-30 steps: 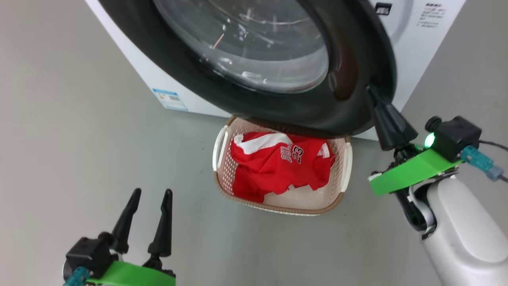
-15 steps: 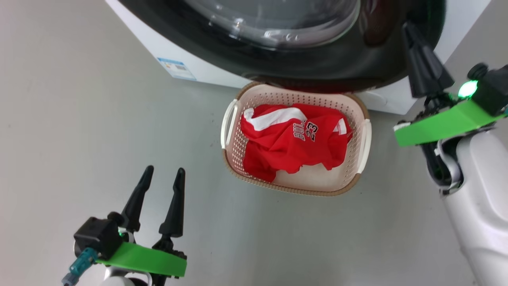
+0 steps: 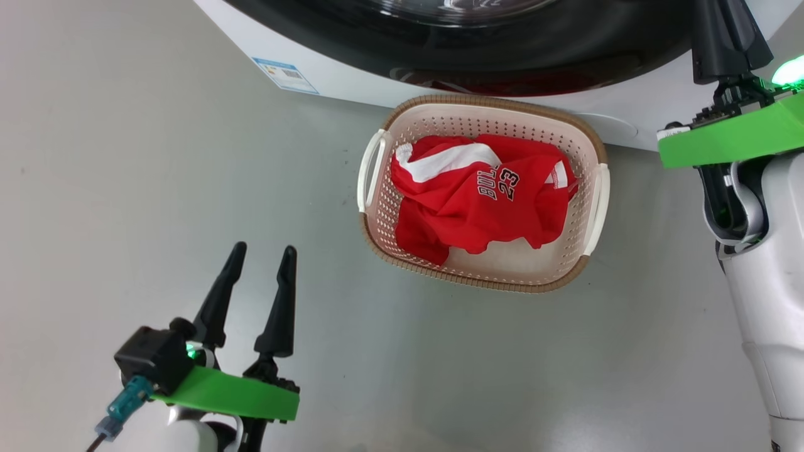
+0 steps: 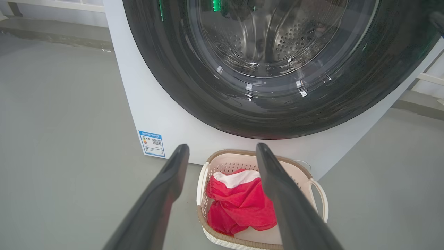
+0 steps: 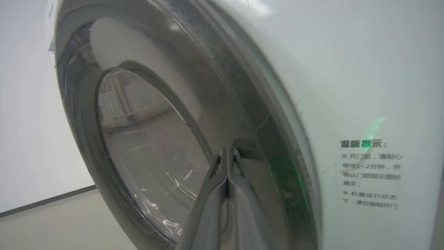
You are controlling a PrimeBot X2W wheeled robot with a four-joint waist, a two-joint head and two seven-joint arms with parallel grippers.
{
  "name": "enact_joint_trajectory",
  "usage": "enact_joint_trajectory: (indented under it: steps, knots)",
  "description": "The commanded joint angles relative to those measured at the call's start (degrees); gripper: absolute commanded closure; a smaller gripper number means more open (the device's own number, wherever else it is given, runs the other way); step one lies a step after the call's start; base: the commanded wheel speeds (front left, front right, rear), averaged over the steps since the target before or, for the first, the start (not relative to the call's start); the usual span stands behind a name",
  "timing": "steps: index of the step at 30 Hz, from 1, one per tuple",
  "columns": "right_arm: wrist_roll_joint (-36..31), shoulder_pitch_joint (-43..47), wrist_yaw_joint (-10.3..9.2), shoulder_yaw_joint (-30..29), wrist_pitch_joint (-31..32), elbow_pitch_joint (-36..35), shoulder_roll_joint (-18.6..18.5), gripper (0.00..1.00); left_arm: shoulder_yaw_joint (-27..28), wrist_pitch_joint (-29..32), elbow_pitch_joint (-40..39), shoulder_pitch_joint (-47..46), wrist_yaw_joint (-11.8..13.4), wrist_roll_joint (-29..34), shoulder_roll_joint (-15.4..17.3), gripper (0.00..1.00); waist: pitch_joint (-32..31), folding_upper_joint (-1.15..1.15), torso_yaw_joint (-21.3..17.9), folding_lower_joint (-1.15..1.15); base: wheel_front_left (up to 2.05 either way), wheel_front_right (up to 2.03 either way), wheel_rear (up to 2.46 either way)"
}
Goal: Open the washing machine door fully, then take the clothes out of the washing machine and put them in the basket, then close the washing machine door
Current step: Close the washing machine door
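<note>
The glossy black-rimmed round glass door [image 5: 242,104] has swung nearly flush against the white washing machine [image 5: 347,69] under my right tool [image 5: 227,152], pinched together on nothing, so closing seems almost done; red clothes [image 3: 477,207] fill the cream perforated basket [image 3: 502,122] at its 6 o'clock, left tool [image 3: 260,251] spread, empty.

- Left gripper [image 3: 264,247] — two long tapering black fingers [image 3: 218,304], bright green plate [image 3: 226,394], teal cable plug [image 3: 122,407].
- Right forearm [image 3: 769,301] — smooth pale shell, glowing green lamp [image 3: 793,70].
</note>
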Motion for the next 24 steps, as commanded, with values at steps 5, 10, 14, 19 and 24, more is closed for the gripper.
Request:
enact_joint_trajectory:
  steps: [5, 10, 14, 19, 24]
  knots:
    - [0.0, -1.99, -0.16, 0.76, -0.29, -1.0, 0.98, 1.0, 1.93, -0.52, -1.11, -1.18, -0.32, -0.45, 1.07, 0.0, 0.25, 0.0, -0.38, 0.0, 0.0, 0.0, 0.0]
    - [0.32, 0.55, -0.16, 1.87, -0.29, -0.49, 1.26, 1.0, 2.27, -0.52, -0.53, -0.91, -0.32, -0.08, 1.07, 0.0, -1.45, 0.0, -1.14, 0.0, 0.0, 0.0, 0.0]
    - [0.21, 4.08, -0.16, 2.99, -0.29, 0.46, 1.52, 1.0, 2.84, -0.52, -0.18, -0.21, -0.32, 0.27, 1.18, 0.0, -3.69, 0.0, -2.08, 0.0, 0.0, 0.0, 0.0]
    - [0.31, 8.98, -0.16, 4.17, -0.29, 1.51, 2.43, 0.72, 3.66, -0.52, 0.56, 1.4, -0.32, 0.62, 2.1, 0.0, -6.74, 0.0, -3.68, 0.0, 0.0, 0.0, 0.0]
    - [0.75, 13.35, -0.16, 4.56, -0.29, 1.56, 2.89, 0.0, 4.36, -0.52, 1.09, 2.74, -0.32, 0.97, 3.09, 0.0, -9.12, 0.0, -5.3, 0.0, 0.0, 0.0, 0.0]
